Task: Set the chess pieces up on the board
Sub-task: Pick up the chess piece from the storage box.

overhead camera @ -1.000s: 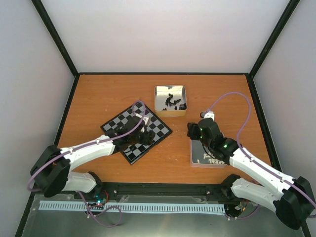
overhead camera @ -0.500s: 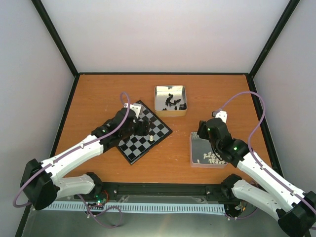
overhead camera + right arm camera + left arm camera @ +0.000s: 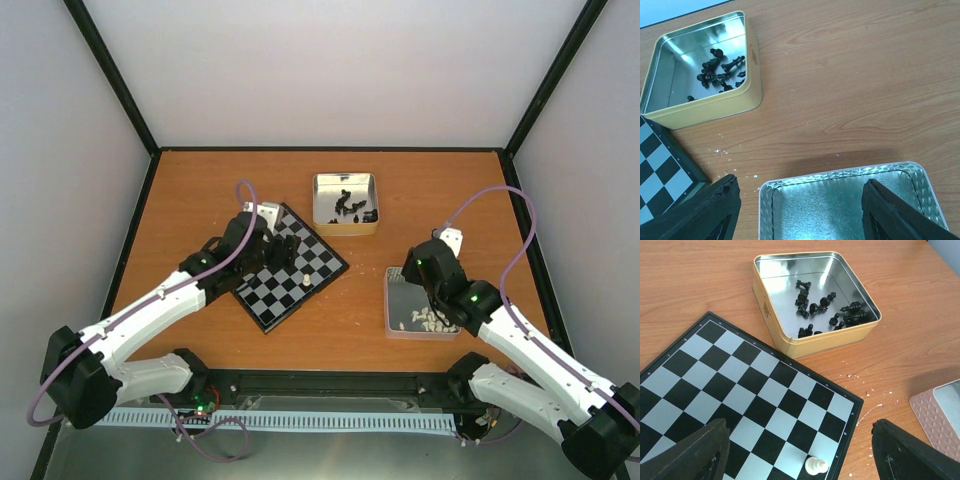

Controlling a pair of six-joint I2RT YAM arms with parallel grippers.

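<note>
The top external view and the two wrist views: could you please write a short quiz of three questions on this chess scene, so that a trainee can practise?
1. Missing word: the right gripper hangs above the silver tin with its jaws ___.
2. Where do the black pieces lie? A on the board; B in the silver tin; C in the gold tin.
3. True or false: no piece stands on the board.

Key: 1 open. 2 C. 3 false: a white piece stands near the board's edge.
</note>
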